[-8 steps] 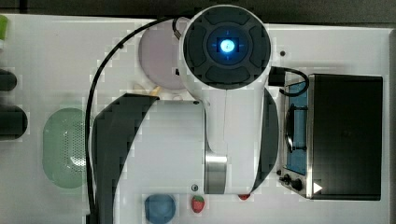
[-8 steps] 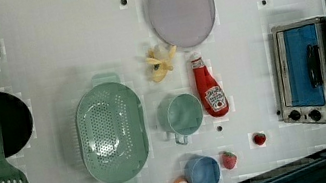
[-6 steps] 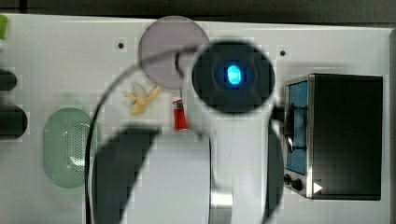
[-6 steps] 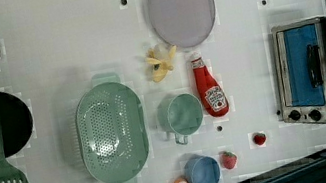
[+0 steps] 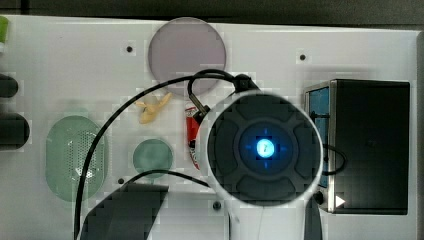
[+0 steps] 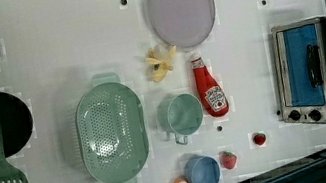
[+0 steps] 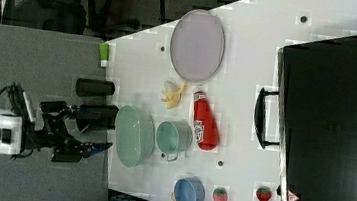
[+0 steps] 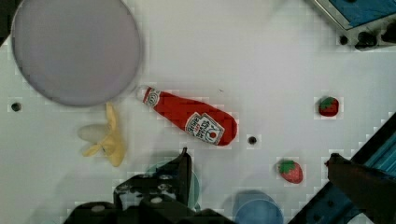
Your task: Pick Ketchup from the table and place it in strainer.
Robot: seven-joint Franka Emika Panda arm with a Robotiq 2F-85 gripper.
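The Ketchup [image 6: 209, 89] lies flat on the white table [image 6: 67, 47] right of centre in the left view, just right of the green cup [image 6: 181, 114], well right of the strainer [image 6: 112, 132]. In the wrist view the gripper [image 8: 261, 163] hangs above with fingers [image 8: 183, 168] wide apart, holding nothing.

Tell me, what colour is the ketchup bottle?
The Ketchup is red with a whitish cap end and a white label, clearest in the wrist view.

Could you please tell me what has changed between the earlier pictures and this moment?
In the top view the arm's round white wrist housing has moved toward the top view's right and lower edge, uncovering the round lilac plate. The slim red ketchup bottle and pale green oval strainer lie where they were, untouched.
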